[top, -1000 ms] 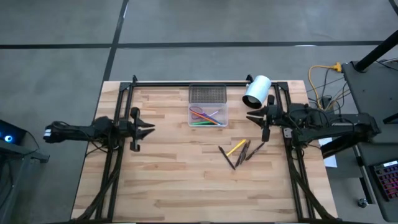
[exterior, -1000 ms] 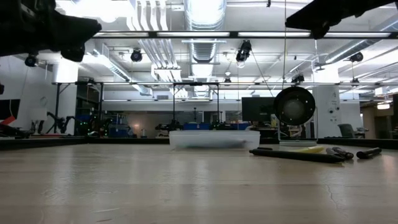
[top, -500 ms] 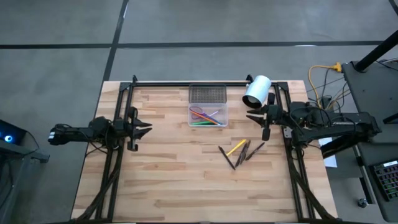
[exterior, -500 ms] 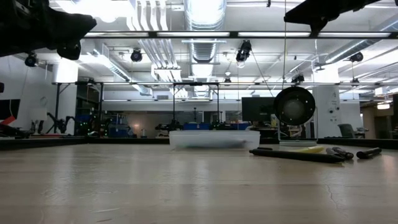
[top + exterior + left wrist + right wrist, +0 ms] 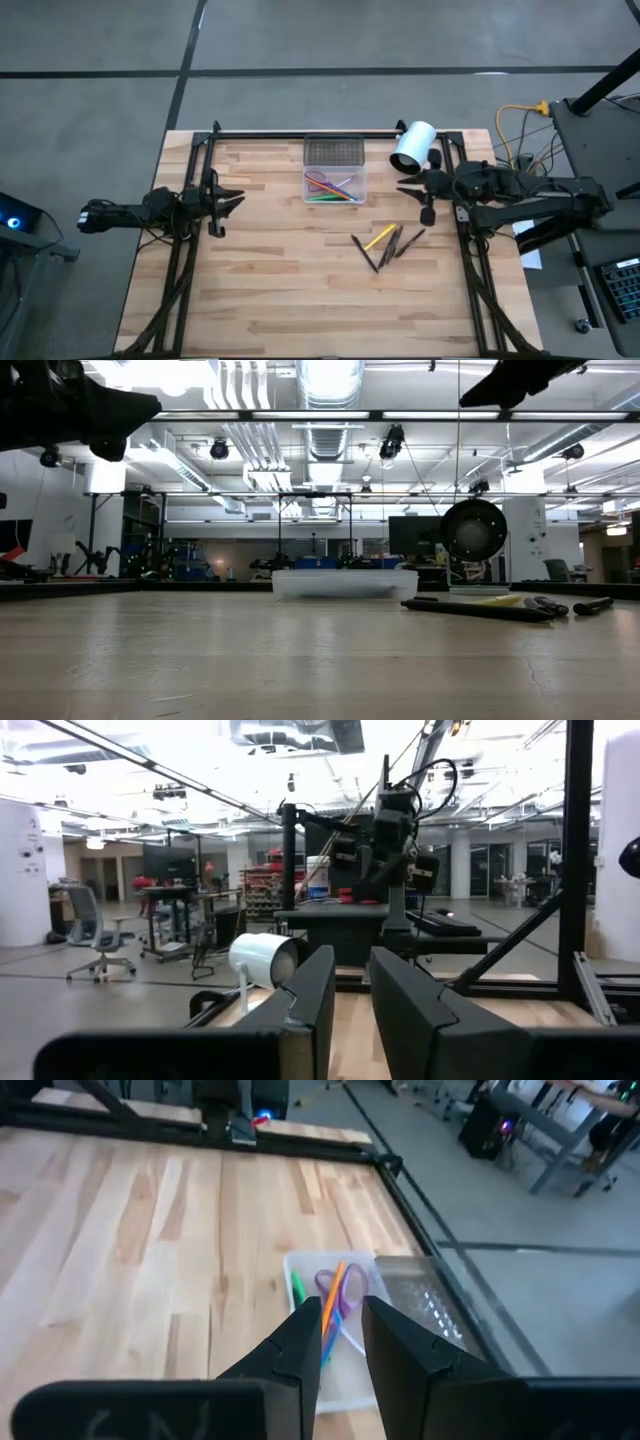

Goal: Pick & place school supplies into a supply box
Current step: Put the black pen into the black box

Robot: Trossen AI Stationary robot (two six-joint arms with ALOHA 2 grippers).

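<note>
Your wooden bench (image 5: 280, 290) sat in a bright workshop; beside the supply box (image 5: 335, 184), both hands (image 5: 232, 199) (image 5: 408, 187), slightly parted and empty, had barely shifted.

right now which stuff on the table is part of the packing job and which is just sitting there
Part of the job:
- small clear plastic box already holding the purple-handled scissors, green pen and orange stick
- loose yellow pencil
- loose dark pens

Just lying about:
- white cylinder with a dark opening
</note>
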